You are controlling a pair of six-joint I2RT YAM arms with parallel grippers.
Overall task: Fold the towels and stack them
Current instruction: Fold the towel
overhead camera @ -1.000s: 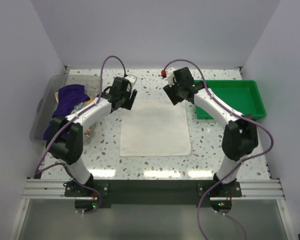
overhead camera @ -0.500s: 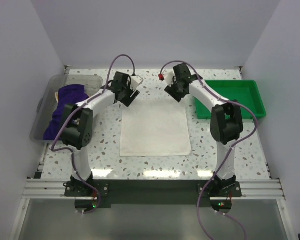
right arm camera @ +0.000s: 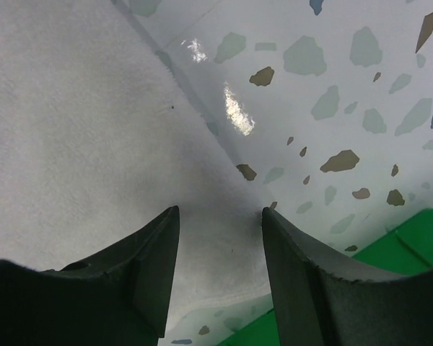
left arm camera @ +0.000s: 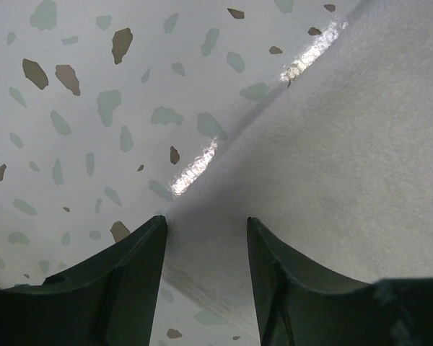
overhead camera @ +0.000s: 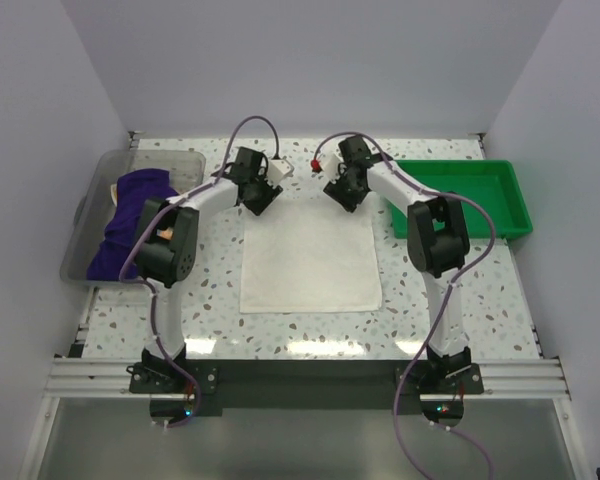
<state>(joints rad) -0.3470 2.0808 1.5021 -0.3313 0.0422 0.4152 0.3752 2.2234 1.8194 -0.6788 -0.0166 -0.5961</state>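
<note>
— Position of the towels?
— The white towel (overhead camera: pixel 310 255) lies spread flat at the centre of the table (overhead camera: pixel 210 300). The purple towel (overhead camera: pixel 130 215) is heaped in the clear bin (overhead camera: pixel 78 255) at its 9 o'clock.
— And your jaws?
— My left gripper (overhead camera: pixel 261 196) is low over the white towel's 11 o'clock corner, and my right gripper (overhead camera: pixel 342 193) is over its 1 o'clock corner. Both pairs of jaws stand apart, straddling the corner cloth with nothing clamped. I cannot tell whether they touch it. The green tray (overhead camera: pixel 480 200) sits at 2 o'clock.
</note>
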